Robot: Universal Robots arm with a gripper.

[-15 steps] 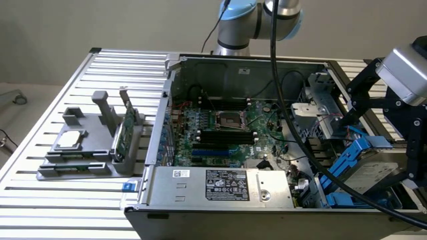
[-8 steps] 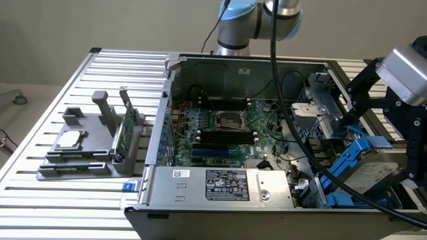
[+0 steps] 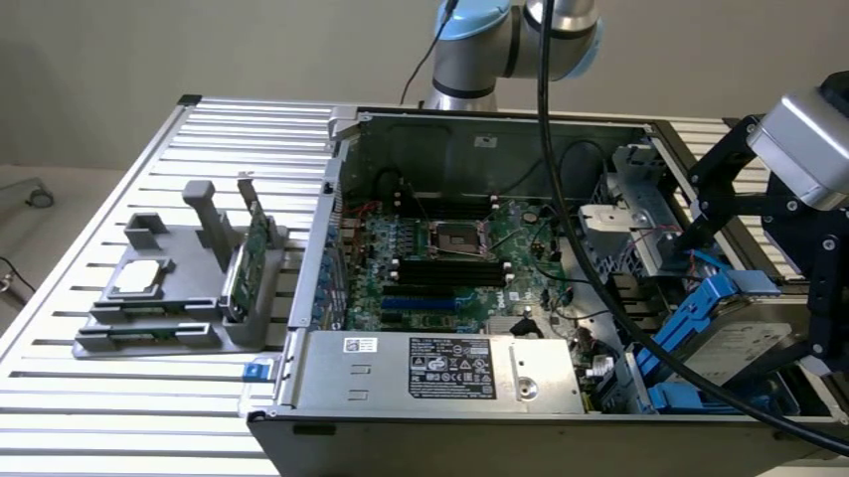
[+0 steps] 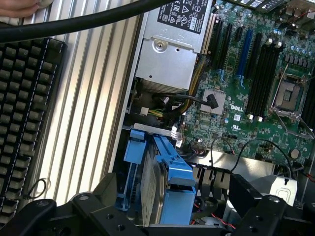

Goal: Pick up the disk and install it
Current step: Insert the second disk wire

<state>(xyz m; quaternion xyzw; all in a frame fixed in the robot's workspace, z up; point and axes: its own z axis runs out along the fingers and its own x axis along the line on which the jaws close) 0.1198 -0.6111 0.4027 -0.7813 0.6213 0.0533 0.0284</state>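
Observation:
The disk (image 3: 746, 333), a silver-grey drive in bright blue carrier rails, rests tilted on edge in the near corner of the open computer case at the exterior view's right. My gripper (image 3: 766, 298) is open over it, one black finger (image 3: 701, 214) on the case side and the other (image 3: 812, 350) on the outer side. In the wrist view the disk (image 4: 162, 189) stands edge-on between the black fingers (image 4: 101, 209), in the case's corner beside the power supply. The blue rails (image 4: 179, 172) reach toward a cluster of cables.
The open case (image 3: 464, 124) holds a green motherboard (image 3: 451, 263), a silver power supply (image 3: 438, 368) and a metal drive cage (image 3: 637, 204). A grey fixture (image 3: 173, 298) with a green card and a small chip stands at the exterior view's left. A thick black cable (image 3: 551, 149) hangs across. A keyboard (image 4: 24, 113) lies beside the case.

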